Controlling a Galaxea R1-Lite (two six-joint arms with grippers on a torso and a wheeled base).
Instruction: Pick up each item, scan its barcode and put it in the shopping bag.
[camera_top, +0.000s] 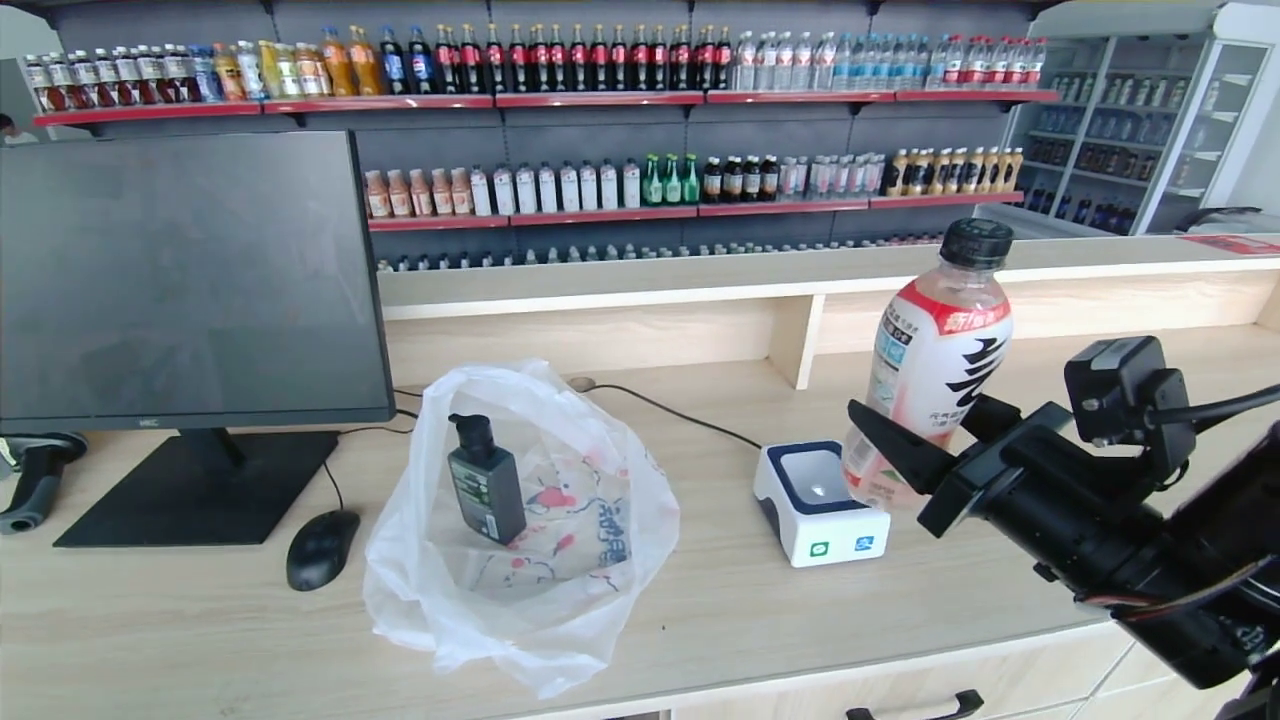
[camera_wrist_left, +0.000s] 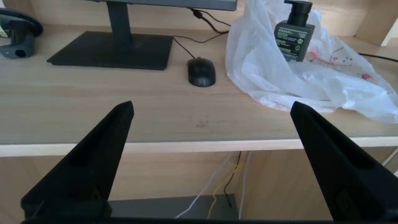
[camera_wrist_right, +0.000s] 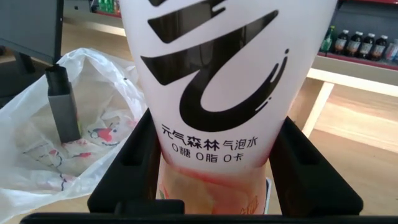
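Head view is showing the right gripper (camera_top: 930, 440), its jaws clamping the lower body of the tall pink-and-white plastic drink bottle with a black cap (camera_top: 940, 350), upright between them; probably full, heavyish and slick-sleeved, it is needing this low, firm hold.

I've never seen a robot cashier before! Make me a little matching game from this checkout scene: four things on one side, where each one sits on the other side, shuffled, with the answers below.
Things
1. drink bottle
2. dark pump bottle
3. mouse
4. barcode scanner

Places
A. on the counter, between the monitor stand and the shopping bag
B. on the counter, just right of the shopping bag
C. gripped in the right end effector
D. inside the shopping bag

Pairs: 1-C, 2-D, 3-A, 4-B
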